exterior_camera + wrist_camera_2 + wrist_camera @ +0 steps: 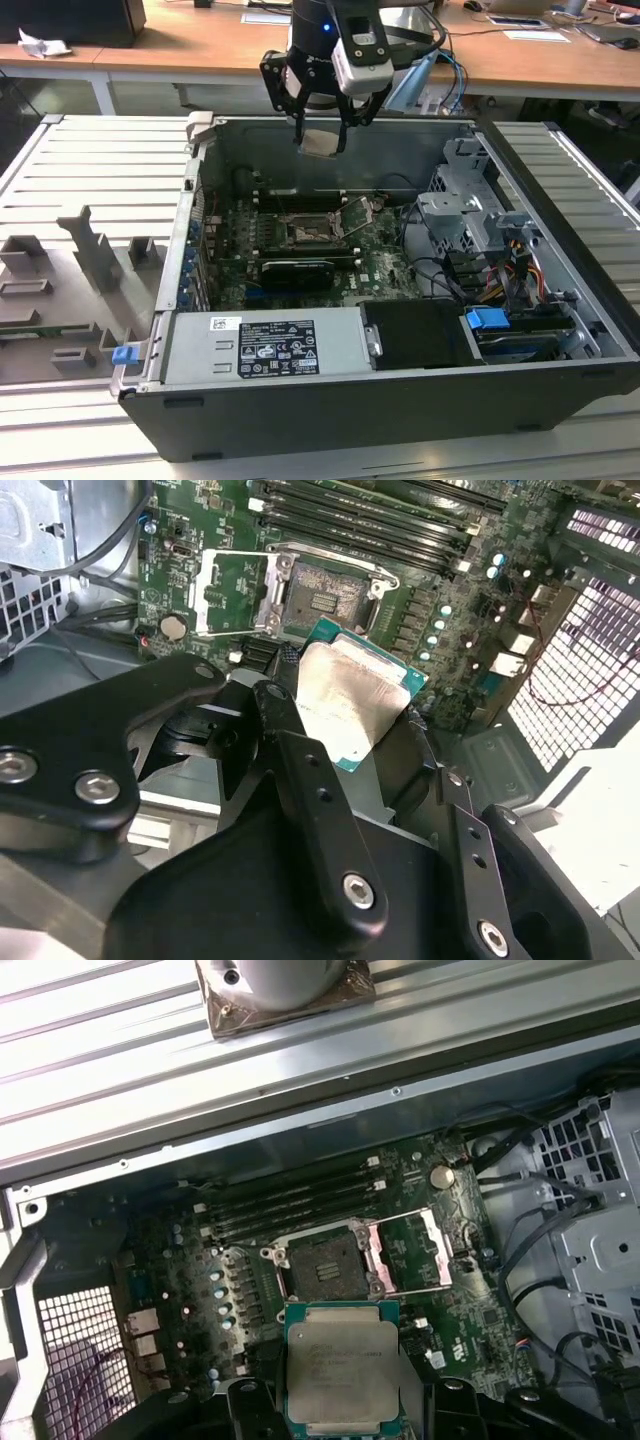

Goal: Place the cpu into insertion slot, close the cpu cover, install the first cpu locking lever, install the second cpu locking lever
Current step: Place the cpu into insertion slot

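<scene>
The cpu (320, 143) hangs in the air above the open computer case (350, 410), gripped at two opposite edges by the black fingers (300, 765) of the gripper (320, 130), near the case's far wall. From the exterior view one reads its height: it is well clear of the green board and of the insertion slot (305, 232), which lies lower and nearer the camera. The first wrist view looks past the cpu (342, 1365) and shows its pale metal face square-on with a green border, the gripper (345, 1395) closed on it, and beyond it the insertion slot (325, 1268), dark and unfilled. The cpu cover (410, 1250) lies swung open just beside the slot, the green board visible through its cut-out middle. The second wrist view gives the opposite angle: the cpu (350, 700) appears tilted, with glare on its face, and the insertion slot (325, 598) sits apart from it with the cpu cover (235, 590) folded back alongside. Both wrist views show the long memory slots (290, 1205) beside the socket and a round coin cell (441, 1175). The exterior view adds the grey power supply (265, 345), a blue tab (488, 322), and the ribbed bench (90, 170) carrying the case.
</scene>
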Action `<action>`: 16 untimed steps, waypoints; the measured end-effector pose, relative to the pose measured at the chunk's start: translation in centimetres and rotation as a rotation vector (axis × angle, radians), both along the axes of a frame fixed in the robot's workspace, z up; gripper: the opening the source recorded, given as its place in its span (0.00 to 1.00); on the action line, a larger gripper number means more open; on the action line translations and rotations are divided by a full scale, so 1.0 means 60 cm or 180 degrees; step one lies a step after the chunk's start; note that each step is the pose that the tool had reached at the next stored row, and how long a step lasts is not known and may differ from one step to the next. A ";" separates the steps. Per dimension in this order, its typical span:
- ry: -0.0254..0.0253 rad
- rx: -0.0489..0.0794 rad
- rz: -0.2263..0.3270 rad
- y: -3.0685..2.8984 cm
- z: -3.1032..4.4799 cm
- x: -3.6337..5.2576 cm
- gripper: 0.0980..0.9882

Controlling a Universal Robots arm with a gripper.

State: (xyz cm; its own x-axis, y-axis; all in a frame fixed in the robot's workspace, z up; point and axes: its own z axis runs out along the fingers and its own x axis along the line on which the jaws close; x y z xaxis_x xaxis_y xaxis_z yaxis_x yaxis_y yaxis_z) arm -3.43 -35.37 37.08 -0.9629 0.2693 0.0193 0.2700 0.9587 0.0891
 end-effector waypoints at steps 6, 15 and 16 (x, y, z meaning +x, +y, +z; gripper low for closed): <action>0.0000 0.0000 -0.0064 0.0000 0.000 0.000 0.50; 0.0000 0.0000 -0.0160 0.0000 0.000 0.000 0.50; 0.0000 0.0000 -0.0167 0.0000 0.000 0.000 0.50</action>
